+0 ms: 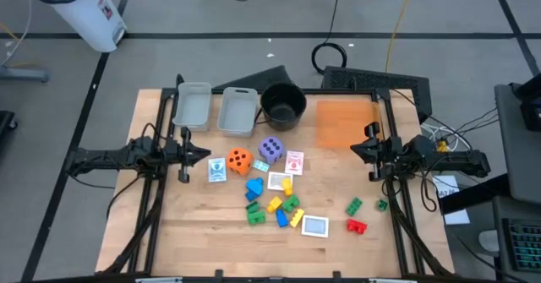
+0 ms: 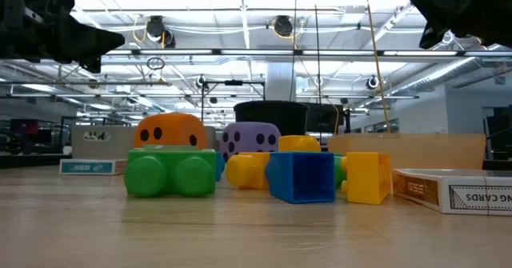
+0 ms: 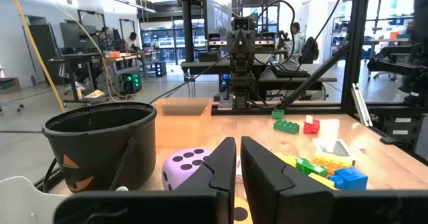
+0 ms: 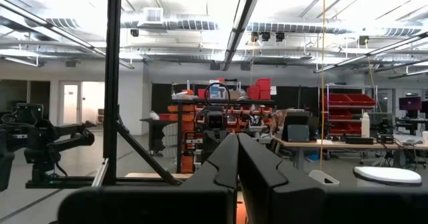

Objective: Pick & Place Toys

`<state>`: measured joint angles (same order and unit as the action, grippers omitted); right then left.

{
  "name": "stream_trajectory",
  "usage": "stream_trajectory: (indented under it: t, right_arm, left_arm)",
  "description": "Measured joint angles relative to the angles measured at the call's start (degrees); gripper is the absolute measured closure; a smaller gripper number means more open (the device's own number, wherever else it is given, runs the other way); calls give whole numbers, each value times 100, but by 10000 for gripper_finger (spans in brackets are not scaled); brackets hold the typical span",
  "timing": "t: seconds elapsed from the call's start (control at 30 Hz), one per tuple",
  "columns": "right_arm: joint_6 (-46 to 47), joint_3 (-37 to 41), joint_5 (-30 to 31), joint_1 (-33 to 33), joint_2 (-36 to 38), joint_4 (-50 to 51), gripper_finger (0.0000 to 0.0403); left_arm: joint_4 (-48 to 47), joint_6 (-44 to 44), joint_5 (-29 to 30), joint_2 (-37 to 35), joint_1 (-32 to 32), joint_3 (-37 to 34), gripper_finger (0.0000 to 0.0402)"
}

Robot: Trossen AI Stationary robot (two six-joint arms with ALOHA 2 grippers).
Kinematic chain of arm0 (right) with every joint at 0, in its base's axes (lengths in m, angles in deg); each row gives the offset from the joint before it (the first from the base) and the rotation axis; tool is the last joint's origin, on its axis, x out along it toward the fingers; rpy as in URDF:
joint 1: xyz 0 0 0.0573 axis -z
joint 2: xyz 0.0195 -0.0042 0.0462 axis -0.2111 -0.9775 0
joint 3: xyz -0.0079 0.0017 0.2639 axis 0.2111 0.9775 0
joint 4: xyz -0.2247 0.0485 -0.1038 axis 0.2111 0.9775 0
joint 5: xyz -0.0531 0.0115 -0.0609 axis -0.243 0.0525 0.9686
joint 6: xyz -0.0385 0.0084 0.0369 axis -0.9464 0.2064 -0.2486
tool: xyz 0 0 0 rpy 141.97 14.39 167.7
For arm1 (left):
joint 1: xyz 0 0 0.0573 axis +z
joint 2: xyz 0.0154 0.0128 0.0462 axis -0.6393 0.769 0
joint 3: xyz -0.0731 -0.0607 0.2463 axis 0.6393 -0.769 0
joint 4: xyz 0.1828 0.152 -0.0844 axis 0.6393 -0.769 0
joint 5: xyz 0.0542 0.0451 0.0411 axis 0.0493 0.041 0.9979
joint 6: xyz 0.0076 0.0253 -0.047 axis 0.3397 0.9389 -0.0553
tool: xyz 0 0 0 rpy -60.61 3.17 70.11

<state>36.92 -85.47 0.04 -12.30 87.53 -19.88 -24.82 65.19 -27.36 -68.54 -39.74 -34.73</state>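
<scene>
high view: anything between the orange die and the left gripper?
Yes, in the high view one picture card lies between the orange die and the left gripper, just beside the die. Otherwise bare table.

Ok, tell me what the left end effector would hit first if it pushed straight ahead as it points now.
Probably the orange plastic die, ahead of the left end effector; whether its height lets it pass over is unclear.

Low view: the purple die (image 2: 250, 138) and black pot (image 2: 272, 116) stand partly hidden behind the blocks; a card box (image 2: 454, 190) is cut off at the picture's edge. High view: the picture cards (image 1: 217, 171) are too small to read, possibly playing cards.
</scene>
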Motion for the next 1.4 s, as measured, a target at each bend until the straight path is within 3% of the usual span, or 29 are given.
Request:
stream_trajectory:
  t: [0.43, 0.7, 0.93, 1.2, 1.4]
  right_arm:
    - [525, 1, 41, 2, -1, -200, 399]
    - [1216, -244, 785, 3, -232, -80, 399]
    - [714, -968, 811, 4, -1280, -66, 398]
    - [169, -1862, 1529, 12, -2673, -174, 399]
    - [184, -2224, 1655, 13, -3482, -266, 399]
  left_arm:
    - [-2, 0, 0, 0, -1, 0, 369]
    - [1, 0, 0, 0, -1, 0, 369]
    - [3, 0, 0, 0, 0, 0, 369]
    - [5, 0, 0, 0, 0, 0, 369]
    - [5, -7, 13, 0, 4, 0, 369]
